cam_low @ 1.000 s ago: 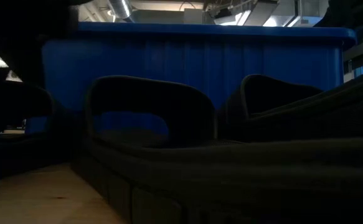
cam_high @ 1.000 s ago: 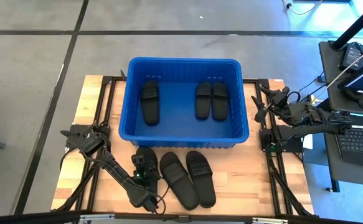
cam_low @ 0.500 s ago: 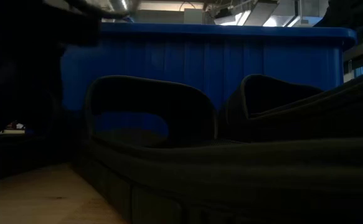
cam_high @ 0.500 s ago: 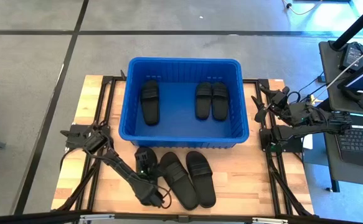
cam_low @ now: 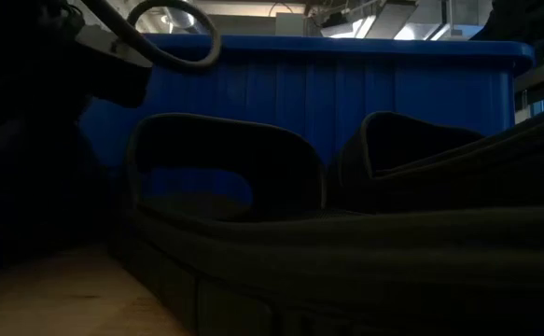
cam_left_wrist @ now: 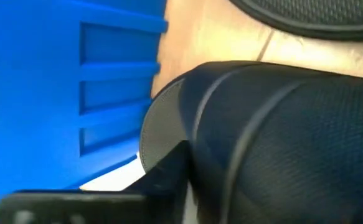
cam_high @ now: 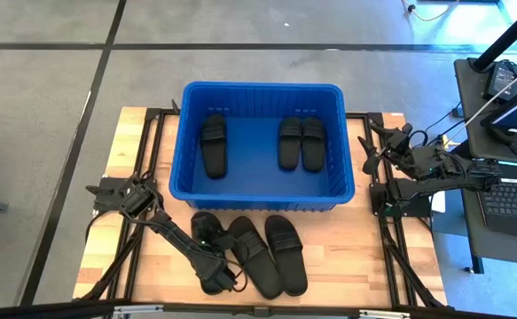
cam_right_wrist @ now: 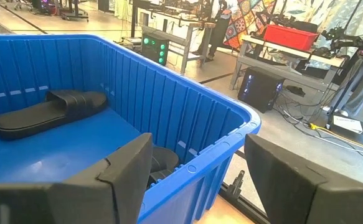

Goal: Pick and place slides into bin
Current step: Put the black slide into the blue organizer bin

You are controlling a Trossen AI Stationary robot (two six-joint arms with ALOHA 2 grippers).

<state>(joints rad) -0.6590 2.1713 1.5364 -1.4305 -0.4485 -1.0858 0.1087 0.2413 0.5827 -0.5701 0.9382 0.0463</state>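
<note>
Left fingers [cam_high: 207, 251]: down on the leftmost matte black slide sandal [cam_left_wrist: 281, 137] on the worktop; whether they are open or closed on it cannot be told.
Beside the left fingers: two more matte black slide sandals, one [cam_high: 254, 255] just to the side of them and the next [cam_high: 286, 253] beyond it, both flat on the pale wooden worktop [cam_high: 347, 257].
Ahead of the left fingers: the ribbed wall of the large bright blue plastic bin [cam_left_wrist: 56, 93], close by.
Right fingers [cam_right_wrist: 193, 180]: spread apart and empty, held off the bin's right side, their tips near its rolled rim.
Past the right fingers: the bin's interior, with a black sandal [cam_right_wrist: 47, 111] lying on its floor.
Bin contents: three black sandals, one alone [cam_high: 213, 144] and a pair side by side [cam_high: 301, 143].
</note>
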